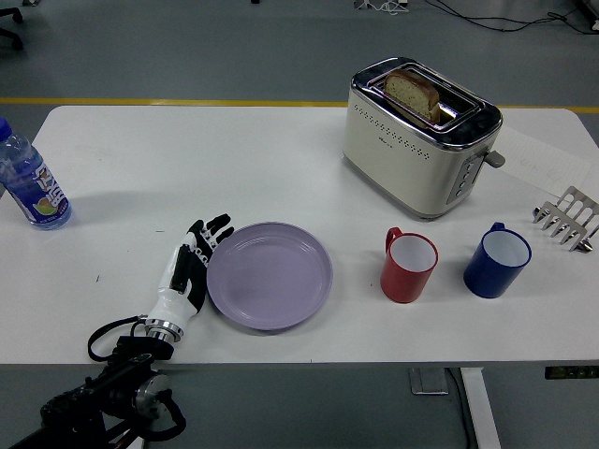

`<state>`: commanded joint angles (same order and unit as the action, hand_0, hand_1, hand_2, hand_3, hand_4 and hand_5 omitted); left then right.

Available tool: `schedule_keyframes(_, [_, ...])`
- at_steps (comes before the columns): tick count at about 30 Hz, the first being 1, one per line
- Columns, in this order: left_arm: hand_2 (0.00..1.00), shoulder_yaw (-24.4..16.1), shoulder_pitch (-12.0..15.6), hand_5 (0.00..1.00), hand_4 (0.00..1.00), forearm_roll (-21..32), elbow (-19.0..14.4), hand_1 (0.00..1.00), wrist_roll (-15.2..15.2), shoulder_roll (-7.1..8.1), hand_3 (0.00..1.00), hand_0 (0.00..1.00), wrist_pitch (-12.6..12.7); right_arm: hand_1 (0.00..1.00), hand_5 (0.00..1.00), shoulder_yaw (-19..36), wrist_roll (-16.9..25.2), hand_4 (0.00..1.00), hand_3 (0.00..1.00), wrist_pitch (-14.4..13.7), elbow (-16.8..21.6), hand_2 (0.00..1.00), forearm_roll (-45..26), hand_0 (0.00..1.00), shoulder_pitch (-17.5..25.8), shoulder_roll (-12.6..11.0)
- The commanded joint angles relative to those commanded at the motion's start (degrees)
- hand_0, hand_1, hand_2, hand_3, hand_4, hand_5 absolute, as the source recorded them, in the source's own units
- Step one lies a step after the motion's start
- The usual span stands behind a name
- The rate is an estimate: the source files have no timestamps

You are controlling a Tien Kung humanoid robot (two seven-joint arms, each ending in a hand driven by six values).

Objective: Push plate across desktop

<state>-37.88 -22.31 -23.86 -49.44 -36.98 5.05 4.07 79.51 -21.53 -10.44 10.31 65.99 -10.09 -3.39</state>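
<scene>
Plate [270, 275]: lilac, lying flat on the white table [187, 159], near the front edge, left of centre as I see it.
Left hand [192, 266]: my one working hand, fingers stretched out flat and holding nothing, its inner edge against the plate's left rim.
Red mug [409, 266]: just right of the plate, apart from it.
Blue mug [497, 260]: beside the red one.
Toaster [418, 137]: further back, bread in a slot.
Bottle [30, 180]: far left edge.
Toast rack [567, 218]: far right.
</scene>
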Motion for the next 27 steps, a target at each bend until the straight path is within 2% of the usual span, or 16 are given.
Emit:
schedule_keyframes(10, [0.889, 5.86, -2.64, 0.998, 0.463, 0.56, -0.75, 0.878, 0.0, -1.13, 0.75, 0.867, -0.18, 0.488, 0.248, 0.14, 0.05, 0.221, 0.544, 0.01, 0.0, 0.595, 0.18, 0.516, 0.09, -0.12])
schedule_keyframes(13, [0.891, 6.19, -2.93, 0.998, 0.461, 0.53, -0.76, 0.878, 0.0, -1.32, 0.753, 0.867, -0.23, 0.488, 0.248, 0.1, 0.07, 0.222, 0.544, -0.05, 0.0, 0.595, 0.11, 0.516, 0.07, -0.14])
schedule_keyframes(22, [0.892, 4.42, -2.81, 0.998, 0.46, 0.34, -0.52, 0.879, 0.0, -1.61, 0.753, 0.866, -0.1, 0.488, 0.246, -0.05, 0.13, 0.22, 0.545, -0.19, 0.0, 0.595, -0.05, 0.516, 0.01, -0.22])
schedule_keyframes(27, [0.893, 0.36, -2.05, 0.998, 0.458, -0.93, -0.32, 0.879, 0.0, -1.85, 0.753, 0.864, 0.28, 0.488, 0.24, -0.14, 0.15, 0.22, 0.545, -0.2, 0.0, 0.595, -0.19, 0.515, -0.06, -0.21])
